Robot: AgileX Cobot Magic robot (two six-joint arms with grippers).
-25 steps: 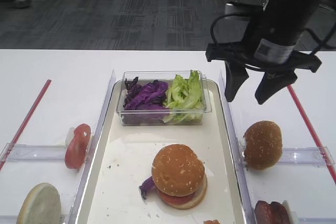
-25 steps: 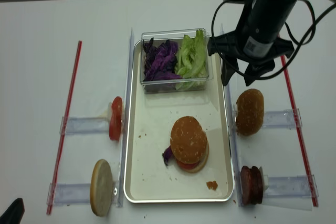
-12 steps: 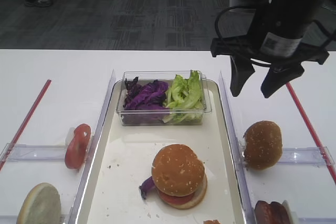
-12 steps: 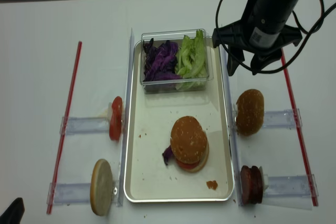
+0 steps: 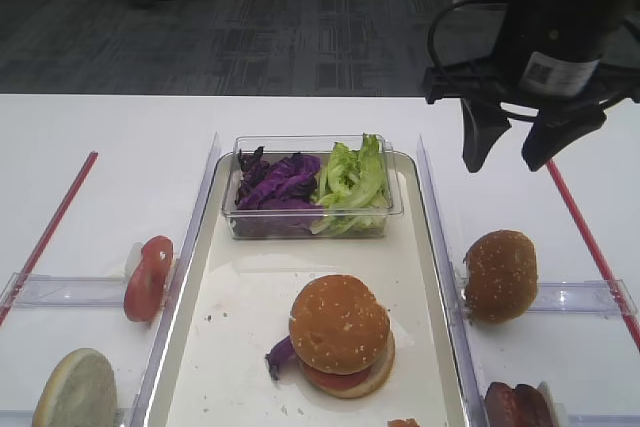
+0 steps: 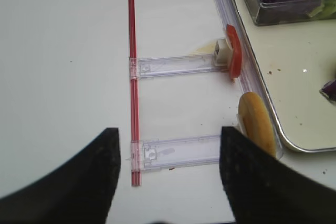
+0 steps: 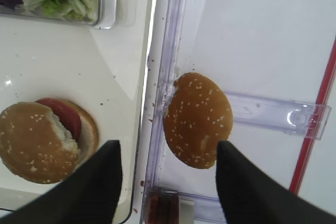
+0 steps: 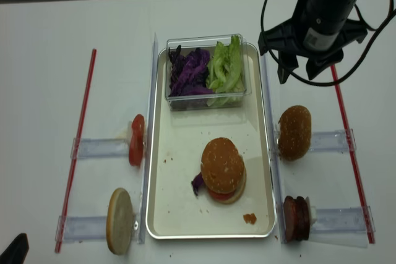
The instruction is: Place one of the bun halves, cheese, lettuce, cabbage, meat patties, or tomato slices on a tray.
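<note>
The cream tray (image 5: pixel 250 297) (image 8: pixel 185 128) holds an assembled burger (image 5: pixel 340 335) (image 7: pixel 44 140). A sesame bun half (image 5: pixel 500 275) (image 8: pixel 294 131) (image 7: pixel 198 120) stands on edge in a clear holder right of the tray. Meat patties (image 8: pixel 296 217) (image 7: pixel 163 208) stand nearer. A tomato slice (image 5: pixel 148 277) (image 6: pixel 234 56) stands left of the tray. Lettuce (image 5: pixel 352 179) and cabbage (image 5: pixel 278 182) fill a tub. Cheese is out of view. My right gripper (image 5: pixel 505 159) (image 8: pixel 299 77) (image 7: pixel 168 150) hangs open and empty, high behind the bun half. My left gripper (image 6: pixel 169 137) is open over bare table.
The clear tub (image 8: pixel 207 100) sits at the tray's far end. A pale flat bun disc (image 5: pixel 75 392) (image 6: pixel 255 129) stands at the front left. Clear rails (image 8: pixel 151 91) flank the tray. Red strips (image 5: pixel 50 227) (image 8: pixel 343 109) lie at both sides. A crumb (image 8: pixel 250 218) lies on the tray.
My right gripper has risen and drifted back and to the right, away from the bun half, still open. The food has not moved.
</note>
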